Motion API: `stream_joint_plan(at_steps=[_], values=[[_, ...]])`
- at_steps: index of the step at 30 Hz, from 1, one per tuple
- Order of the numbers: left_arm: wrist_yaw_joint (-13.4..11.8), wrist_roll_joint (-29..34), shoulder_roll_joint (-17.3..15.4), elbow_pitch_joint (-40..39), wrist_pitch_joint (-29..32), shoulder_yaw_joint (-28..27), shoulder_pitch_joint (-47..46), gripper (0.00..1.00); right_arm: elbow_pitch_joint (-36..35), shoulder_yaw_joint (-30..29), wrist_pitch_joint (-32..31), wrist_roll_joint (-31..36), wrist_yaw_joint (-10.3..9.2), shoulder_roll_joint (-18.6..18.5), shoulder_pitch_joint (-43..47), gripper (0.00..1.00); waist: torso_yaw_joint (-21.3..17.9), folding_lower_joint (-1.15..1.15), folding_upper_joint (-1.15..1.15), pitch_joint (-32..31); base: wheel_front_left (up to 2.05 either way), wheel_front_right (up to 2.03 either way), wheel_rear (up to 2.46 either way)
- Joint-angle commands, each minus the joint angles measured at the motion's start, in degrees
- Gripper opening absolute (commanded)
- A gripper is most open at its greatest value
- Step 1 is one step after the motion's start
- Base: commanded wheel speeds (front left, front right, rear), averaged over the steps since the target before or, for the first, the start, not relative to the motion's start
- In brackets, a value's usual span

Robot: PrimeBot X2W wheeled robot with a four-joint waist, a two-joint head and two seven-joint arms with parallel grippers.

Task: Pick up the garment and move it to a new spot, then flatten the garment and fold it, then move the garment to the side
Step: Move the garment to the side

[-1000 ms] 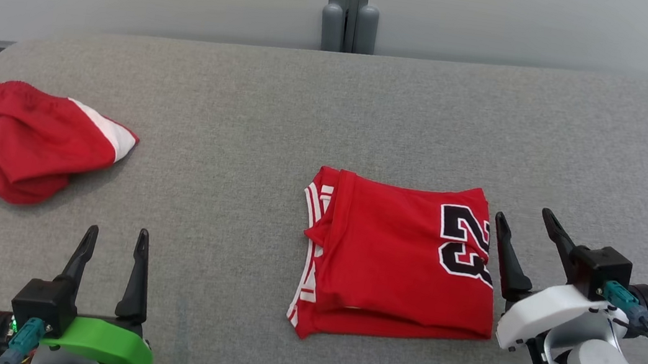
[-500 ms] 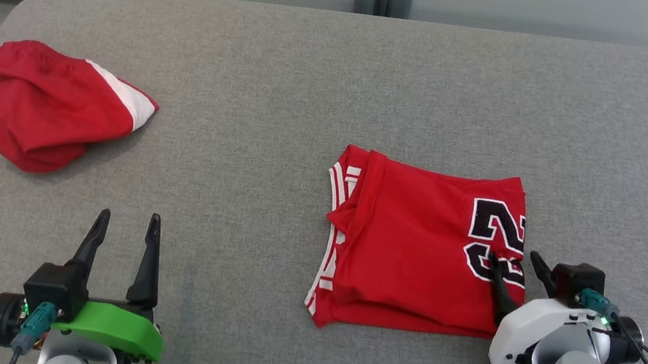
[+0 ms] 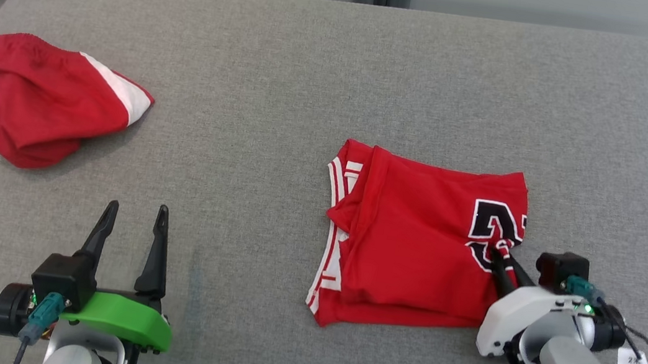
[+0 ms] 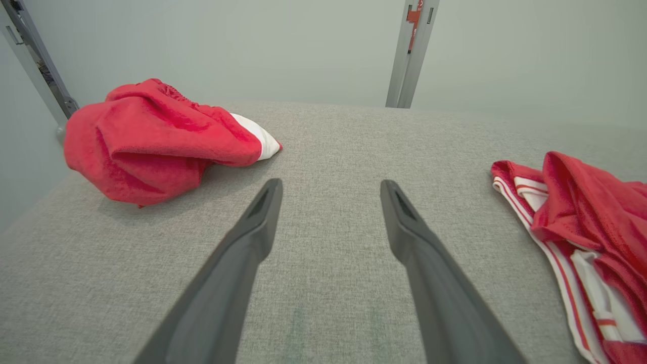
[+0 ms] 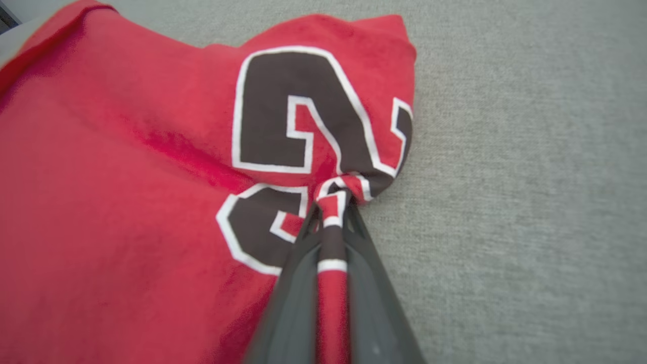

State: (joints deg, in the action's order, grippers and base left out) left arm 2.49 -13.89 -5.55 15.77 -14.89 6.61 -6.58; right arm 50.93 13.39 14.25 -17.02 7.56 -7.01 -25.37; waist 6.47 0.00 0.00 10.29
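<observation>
Head view: jersey (image 3: 415, 250) is folded to a rough rectangle, flat on the grey bench (image 3: 287, 77). Black number with white outline at its right end, white-striped trim at its left end. right gripper (image 3: 500, 253) sits at the jersey's right edge on the lower part of the number, jaws pinched closed on a bit of the fabric. left gripper (image 3: 136, 212) is well left of the jersey and nearer the camera, jaws spread wide with nothing between them. Crumpled red bundle (image 3: 39, 107) with a white stripe lies far left of the jersey.

Left wrist view: left gripper (image 4: 331, 187) has jaws wide apart over bare bench (image 4: 328, 141). The jersey's (image 4: 591, 212) striped end is at the frame's right edge. Red bundle (image 4: 151, 136) is on the opposite side, well apart from the jersey.

Right wrist view: right gripper (image 5: 333, 207) has jaws clamped on a fold of the jersey (image 5: 126, 177) at the number's edge, and a strip of red, black and white fabric runs down between them. Cloth bunches toward the pinch point. Bare bench (image 5: 505, 177) lies just beside the jersey's numbered edge.
</observation>
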Motion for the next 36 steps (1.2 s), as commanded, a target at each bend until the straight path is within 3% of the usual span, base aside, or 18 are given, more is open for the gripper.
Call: stream_joint_plan(at_steps=[1,8,17,23,30,36], values=[[-0.3,0.0,0.2,-0.1,-0.3,-0.2,-1.3,1.00,0.4,0.5,-0.1,-0.1,-0.14,-1.4,-2.2,0.00,-0.1,0.00,0.00,1.0,0.00,0.00,0.00],[-0.1,0.7,0.9,-3.6,-0.3,-0.5,-3.4,1.00,-1.0,3.7,-0.7,-0.6,-0.13,-6.8,-12.0,0.00,-2.3,0.00,0.00,7.4,0.00,0.00,0.00],[0.6,2.6,1.4,-6.6,-0.2,0.2,-9.4,1.00,-4.3,3.7,-2.0,-2.6,-0.12,-19.5,-23.0,0.00,-8.2,0.00,0.00,19.6,0.00,0.00,0.00],[1.1,5.6,-1.1,-8.5,-0.2,0.9,-13.5,1.00,-7.2,2.2,-2.6,-4.8,-0.12,-27.7,-27.6,0.00,-13.5,0.00,0.00,26.6,0.00,0.00,0.00],[1.2,7.1,-3.6,-12.2,1.0,1.6,-15.6,1.00,-9.4,0.4,-4.1,-5.8,-0.12,-35.5,-31.4,0.00,-17.0,0.00,0.00,29.3,0.00,0.00,0.00],[1.4,7.8,-4.2,-15.8,3.2,2.8,-15.0,1.00,-10.9,1.2,-6.7,-6.4,-0.12,-39.8,-35.0,0.00,-17.5,0.00,0.00,29.9,0.00,0.00,0.00]])
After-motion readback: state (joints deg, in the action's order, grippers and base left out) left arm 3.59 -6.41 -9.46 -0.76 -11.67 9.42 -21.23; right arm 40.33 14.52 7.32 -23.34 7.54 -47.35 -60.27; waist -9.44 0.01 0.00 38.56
